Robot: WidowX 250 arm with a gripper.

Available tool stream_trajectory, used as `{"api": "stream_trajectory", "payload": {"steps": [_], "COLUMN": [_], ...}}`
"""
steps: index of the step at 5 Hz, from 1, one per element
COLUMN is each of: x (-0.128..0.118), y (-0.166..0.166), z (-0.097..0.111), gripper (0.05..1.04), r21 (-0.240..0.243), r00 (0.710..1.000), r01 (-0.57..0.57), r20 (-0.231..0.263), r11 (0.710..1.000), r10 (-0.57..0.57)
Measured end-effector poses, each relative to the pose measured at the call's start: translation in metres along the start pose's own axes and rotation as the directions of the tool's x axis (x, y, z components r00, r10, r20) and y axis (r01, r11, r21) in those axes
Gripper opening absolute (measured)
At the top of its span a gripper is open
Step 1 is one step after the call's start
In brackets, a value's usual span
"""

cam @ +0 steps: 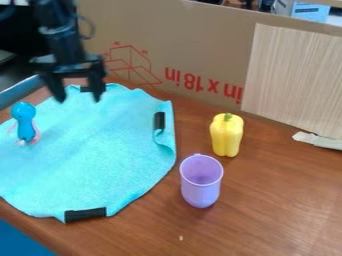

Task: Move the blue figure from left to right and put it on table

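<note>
1 gripper (79, 98), mine: upper left, parted, empty, presumably raised for room to line up. 1 blue figure (25, 125): left edge, on 1 cloth (100, 155), likely the task's start. 1 surface (284, 200): right, its destination.

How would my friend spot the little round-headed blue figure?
Find the brown wooden table, then the big turquoise fabric cloth on it. On that cloth, near the picture's left edge, is the blue figure. Its darker blue and low pink bits set it apart from the cloth.
</note>
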State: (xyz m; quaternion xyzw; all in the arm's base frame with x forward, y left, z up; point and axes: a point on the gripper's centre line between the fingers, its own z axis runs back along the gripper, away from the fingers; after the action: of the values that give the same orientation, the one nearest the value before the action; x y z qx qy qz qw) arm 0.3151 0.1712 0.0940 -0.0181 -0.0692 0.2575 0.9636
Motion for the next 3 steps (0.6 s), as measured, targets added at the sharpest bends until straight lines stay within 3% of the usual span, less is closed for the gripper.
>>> {"api": "stream_trajectory", "payload": {"steps": [2,3], "x": [-0.01,-0.021], "y": [0.043,0.054], "z": [-0.001,0.011], "gripper": [1.001,1.001], "r21": [-0.097,-0.174], "r00": [0.989,0.994], "r01": [-0.141,-0.109], "r20": [-0.059,-0.022], "r11": [0.985,0.979], "r10": [0.136,0.107]}}
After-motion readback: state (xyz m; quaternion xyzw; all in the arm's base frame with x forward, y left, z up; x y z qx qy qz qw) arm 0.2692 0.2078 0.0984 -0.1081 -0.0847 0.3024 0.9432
